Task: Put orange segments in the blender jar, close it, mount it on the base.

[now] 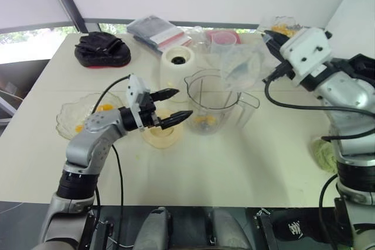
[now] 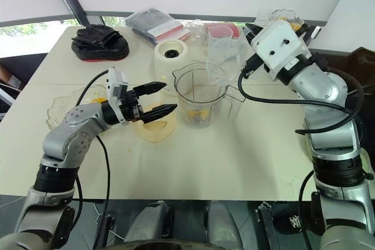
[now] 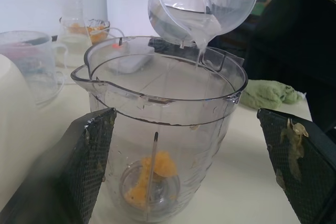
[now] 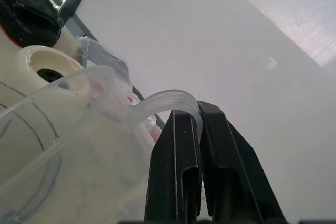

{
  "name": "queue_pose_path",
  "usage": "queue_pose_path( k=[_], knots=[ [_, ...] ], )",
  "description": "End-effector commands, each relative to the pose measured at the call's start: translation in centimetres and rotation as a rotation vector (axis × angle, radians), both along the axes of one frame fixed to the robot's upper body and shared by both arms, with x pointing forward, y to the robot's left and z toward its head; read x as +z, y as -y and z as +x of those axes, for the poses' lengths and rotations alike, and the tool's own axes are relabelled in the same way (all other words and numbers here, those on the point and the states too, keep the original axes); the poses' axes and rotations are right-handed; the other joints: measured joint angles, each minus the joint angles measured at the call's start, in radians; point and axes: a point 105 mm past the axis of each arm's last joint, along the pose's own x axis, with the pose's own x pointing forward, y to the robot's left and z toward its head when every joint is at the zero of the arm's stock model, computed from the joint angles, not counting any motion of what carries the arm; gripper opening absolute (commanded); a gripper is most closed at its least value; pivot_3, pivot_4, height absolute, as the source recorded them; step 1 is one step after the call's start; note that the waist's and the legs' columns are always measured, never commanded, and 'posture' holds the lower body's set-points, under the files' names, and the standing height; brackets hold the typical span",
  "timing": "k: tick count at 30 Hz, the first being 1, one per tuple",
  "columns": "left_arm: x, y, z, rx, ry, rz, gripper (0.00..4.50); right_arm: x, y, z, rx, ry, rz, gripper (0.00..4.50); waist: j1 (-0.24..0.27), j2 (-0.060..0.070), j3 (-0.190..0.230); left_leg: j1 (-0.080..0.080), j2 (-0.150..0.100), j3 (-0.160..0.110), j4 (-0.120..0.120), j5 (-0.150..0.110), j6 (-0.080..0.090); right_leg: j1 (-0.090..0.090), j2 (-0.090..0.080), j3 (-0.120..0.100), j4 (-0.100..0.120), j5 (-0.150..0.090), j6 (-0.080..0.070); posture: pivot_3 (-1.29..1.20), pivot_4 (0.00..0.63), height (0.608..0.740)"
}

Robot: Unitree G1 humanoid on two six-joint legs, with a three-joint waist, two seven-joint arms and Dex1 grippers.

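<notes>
My left gripper (image 1: 173, 106) is open, its two black fingers (image 3: 79, 171) spread wide and pointing at the blender jar (image 1: 211, 100) from the jar's left, close to the wall but not touching it. It hangs well above a cream round lid (image 1: 161, 136) that lies flat on the tabletop (image 1: 234, 168) beside the jar. My right gripper (image 4: 198, 111) is clamped on the curved handle (image 4: 163, 100) of a clear pitcher (image 2: 225, 57), holding it up off the tabletop and tipped over the far right rim of the jar. From the left wrist I see water (image 3: 181, 19) pooled in the low side of the pitcher and a thin stream running off its lip into the jar's mouth. The jar stands upright on the tabletop near the middle, uncovered, with a few orange segments (image 3: 152, 177) lying at the bottom around the blades. The cream blender base (image 1: 177, 62) stands just behind the jar on its left, apart from it, with its round socket facing up. Out to my left sits a glass dish (image 1: 76, 118) with orange pieces (image 1: 104, 108) in it. Along the far edge I make out a black bundle (image 1: 102, 50), some flat plastic packets (image 1: 158, 30) and a red-lidded tub (image 1: 222, 37). A green cloth (image 1: 322, 153) lies crumpled on the right side of the tabletop, near my right arm.
</notes>
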Motion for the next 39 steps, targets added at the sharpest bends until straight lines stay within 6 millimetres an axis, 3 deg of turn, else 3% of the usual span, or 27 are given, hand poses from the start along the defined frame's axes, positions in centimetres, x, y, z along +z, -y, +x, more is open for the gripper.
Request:
queue_pose_path(
  k=[1, 12, 16, 24, 31, 36, 39],
  knots=[
    [0.8, -0.1, -0.2, 0.001, 0.045, -0.002, 4.50, 1.5, 0.5, -0.6, -0.015, 0.065, 0.031, 0.02, 0.000, 0.000, 0.000, 0.000, 0.000, 0.000, 0.000, 0.000, 0.000, 0.000, 0.000, 0.000, 0.000, 0.000, 0.000, 0.00, 0.150, 0.740],
    [0.8, -0.3, -0.1, 0.014, 0.046, 0.007, 4.50, 1.0, 0.5, -0.5, -0.020, 0.061, 0.028, 0.02, 0.000, 0.000, 0.000, 0.000, 0.000, 0.000, 0.000, 0.000, 0.000, 0.000, 0.000, 0.000, 0.000, 0.000, 0.000, 0.00, 0.150, 0.740],
    [0.7, -0.4, -0.1, 0.017, 0.044, 0.009, 4.50, 0.7, 1.3, -0.2, -0.042, 0.023, 0.145, 0.02, -0.001, 0.000, 0.000, 0.000, 0.000, 0.000, 0.000, 0.000, 0.000, 0.000, 0.000, 0.000, 0.000, 0.000, 0.000, 0.00, 0.150, 0.740],
    [0.6, -0.6, -0.1, 0.026, 0.038, 0.015, 4.50, -0.1, 4.9, 0.5, -0.133, -0.102, 0.550, 0.02, 0.001, 0.000, 0.000, 0.000, 0.000, 0.000, 0.000, 0.001, -0.001, 0.000, 0.000, 0.000, 0.000, 0.000, 0.000, 0.00, 0.150, 0.740],
    [0.7, -0.8, 0.0, 0.023, 0.032, 0.025, 4.50, -3.7, 10.2, 0.8, -0.241, -0.251, 1.049, 0.02, 0.001, 0.000, 0.000, 0.000, 0.000, 0.000, -0.001, 0.000, -0.001, 0.000, 0.000, 0.000, 0.000, 0.000, 0.000, 0.00, 0.150, 0.740],
    [0.7, -1.2, -0.1, 0.023, 0.034, 0.045, 4.50, -7.7, 13.7, -0.2, -0.427, -0.207, 1.129, 0.02, -0.001, 0.000, 0.000, 0.000, 0.000, 0.000, -0.003, 0.000, 0.000, -0.001, 0.000, 0.000, 0.000, 0.000, 0.000, 0.00, 0.150, 0.740],
    [0.9, -1.4, -0.1, 0.026, 0.038, 0.053, 4.50, -9.6, 14.8, -0.5, -0.486, -0.162, 1.154, 0.02, -0.003, 0.000, 0.000, 0.000, 0.000, 0.001, -0.004, 0.000, 0.000, -0.002, 0.000, 0.000, 0.000, 0.000, 0.000, 0.00, 0.150, 0.740]
  ],
)
